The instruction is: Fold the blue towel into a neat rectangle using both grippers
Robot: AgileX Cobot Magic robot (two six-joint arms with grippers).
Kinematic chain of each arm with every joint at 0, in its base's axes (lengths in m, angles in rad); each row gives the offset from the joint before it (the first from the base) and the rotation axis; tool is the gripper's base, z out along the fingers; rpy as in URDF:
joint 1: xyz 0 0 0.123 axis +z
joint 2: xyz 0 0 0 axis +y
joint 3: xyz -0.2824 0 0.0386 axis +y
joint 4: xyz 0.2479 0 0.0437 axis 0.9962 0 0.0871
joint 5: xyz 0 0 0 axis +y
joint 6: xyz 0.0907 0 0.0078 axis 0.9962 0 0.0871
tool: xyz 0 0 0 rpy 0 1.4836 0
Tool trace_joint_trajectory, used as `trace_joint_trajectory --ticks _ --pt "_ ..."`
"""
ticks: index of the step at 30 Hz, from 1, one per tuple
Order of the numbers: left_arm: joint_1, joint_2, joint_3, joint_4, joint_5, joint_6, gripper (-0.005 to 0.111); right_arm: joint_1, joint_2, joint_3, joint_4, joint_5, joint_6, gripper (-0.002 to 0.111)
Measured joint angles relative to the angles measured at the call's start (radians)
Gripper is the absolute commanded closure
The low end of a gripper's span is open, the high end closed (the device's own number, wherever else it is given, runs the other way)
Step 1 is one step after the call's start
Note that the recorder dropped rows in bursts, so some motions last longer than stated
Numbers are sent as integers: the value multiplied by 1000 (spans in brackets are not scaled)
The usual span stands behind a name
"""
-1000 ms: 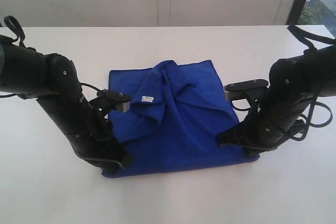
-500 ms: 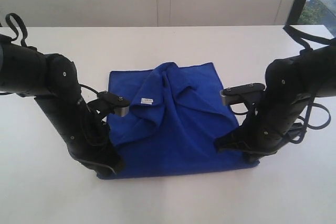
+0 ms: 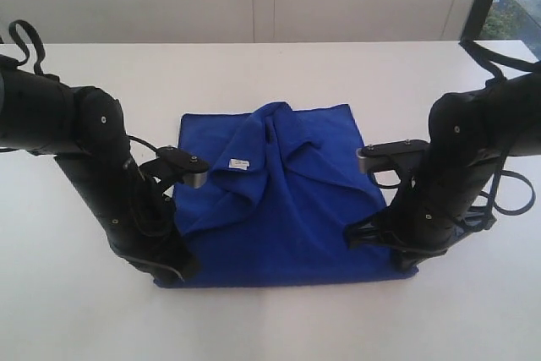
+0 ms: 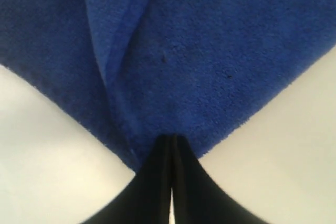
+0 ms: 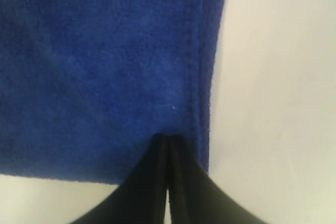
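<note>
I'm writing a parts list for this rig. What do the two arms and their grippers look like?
The left arm and right arm are black with rounded joints; each bears a silver-grey tipped bracket. Black cables loop off them. The left gripper and right gripper have narrow, tapering black jaws. No marking is readable.

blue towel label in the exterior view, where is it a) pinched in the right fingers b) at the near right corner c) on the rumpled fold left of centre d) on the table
c: the white label sits on the blue towel's rumpled fold left of centre
</note>
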Motion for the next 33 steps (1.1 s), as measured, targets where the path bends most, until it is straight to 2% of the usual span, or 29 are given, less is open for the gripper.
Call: trace_joint_trajectory --ticks 15,19,33 --pt "0 -79 -40 40 35 0 107 0 -66 2 11 -21 50 108" --pt "0 -153 -40 40 41 -34 107 0 -94 3 -4 -9 50 96" --pt "0 -414 -20 51 105 -128 107 0 -308 3 -66 39 50 96"
